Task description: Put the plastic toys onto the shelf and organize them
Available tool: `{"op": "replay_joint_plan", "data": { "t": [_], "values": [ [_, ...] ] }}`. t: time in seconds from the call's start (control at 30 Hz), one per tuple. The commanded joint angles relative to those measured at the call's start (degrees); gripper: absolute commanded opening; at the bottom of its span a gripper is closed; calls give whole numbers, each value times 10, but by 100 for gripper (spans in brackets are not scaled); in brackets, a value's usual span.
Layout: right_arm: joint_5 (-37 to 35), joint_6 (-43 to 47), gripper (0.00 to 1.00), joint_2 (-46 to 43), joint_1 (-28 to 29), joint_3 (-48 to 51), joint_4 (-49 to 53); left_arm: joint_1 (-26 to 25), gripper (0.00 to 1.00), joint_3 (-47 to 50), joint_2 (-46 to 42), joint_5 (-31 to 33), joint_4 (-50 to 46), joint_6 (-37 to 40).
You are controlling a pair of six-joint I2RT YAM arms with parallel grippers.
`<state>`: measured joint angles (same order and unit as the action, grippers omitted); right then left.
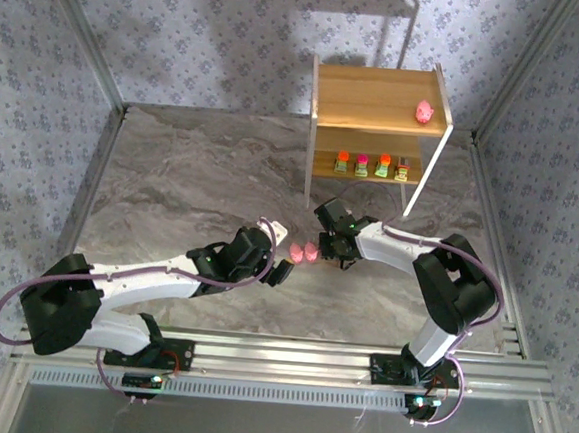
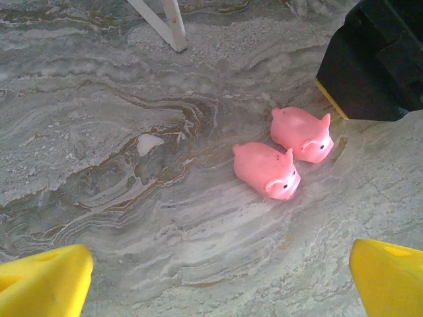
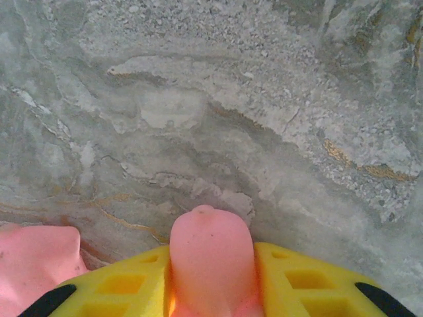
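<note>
— What is the worktop [image 1: 171, 187] like?
— Grey marbled stone. The shelf [image 1: 369, 97] stands at its far edge, and two pink pigs [image 1: 296, 249] lie side by side near the middle.
— And on the shelf boards?
— One pig [image 1: 424, 111] sits at the top board's right end. Four blocky toys [image 1: 362, 165] stand in a row on the lower board.

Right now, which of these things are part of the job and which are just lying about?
Job: shelf; four blocky toys; pig on top board; two loose pigs; pig between right gripper's fingers.
Just there: marble table.
</note>
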<state>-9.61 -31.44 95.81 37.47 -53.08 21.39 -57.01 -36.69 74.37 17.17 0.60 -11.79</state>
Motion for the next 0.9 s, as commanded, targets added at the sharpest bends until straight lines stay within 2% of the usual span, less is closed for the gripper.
{"op": "replay_joint_plan", "data": {
  "t": [0.0,0.87],
  "values": [
    [-13,9,34,-28,-1,-14,35,2,100,-16,1,-9,-6,3],
    [-69,33,33,-161,-3,-72,169,1,100,-12,-3,-30,2,1]
  ]
}}
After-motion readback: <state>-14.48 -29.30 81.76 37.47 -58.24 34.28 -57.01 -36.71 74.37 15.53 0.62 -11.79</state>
